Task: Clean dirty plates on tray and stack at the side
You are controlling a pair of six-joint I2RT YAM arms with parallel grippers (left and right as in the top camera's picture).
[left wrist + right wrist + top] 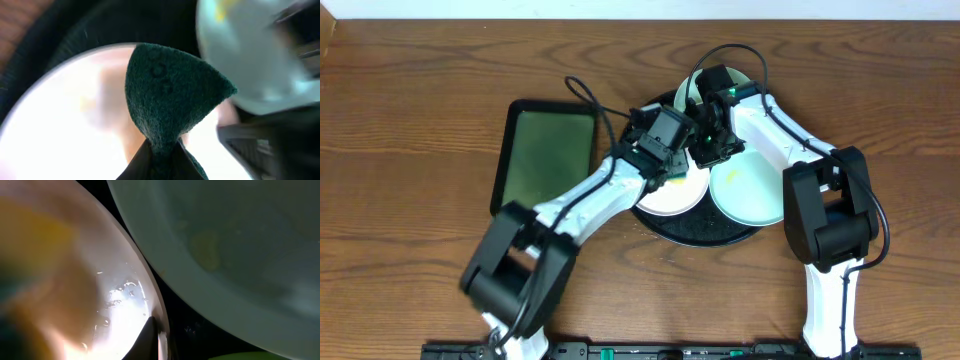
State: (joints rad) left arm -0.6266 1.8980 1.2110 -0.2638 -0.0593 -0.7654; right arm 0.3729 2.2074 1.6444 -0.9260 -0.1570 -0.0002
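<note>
The white plate (672,195) lies on the left half of the round black tray (705,232) and is judged to be the one being scrubbed. A green scouring pad (170,95) is pinched tight in the left hand (162,162) and held over the plate's face. The right hand (155,340) appears clenched on the plate's right rim to steady it. The pad is best pressed flat and swept in short circles, so that the plate is not dragged from that grip. Just to the right, a mint plate (755,185) marked with a yellowish stain reaches the tray's right rim and could be nudged off. A second mint plate (685,95) is partly hidden at the far edge. Bare table (420,100) for stacking is found right of the tray, and left beyond a green rectangular tray (545,155).
</note>
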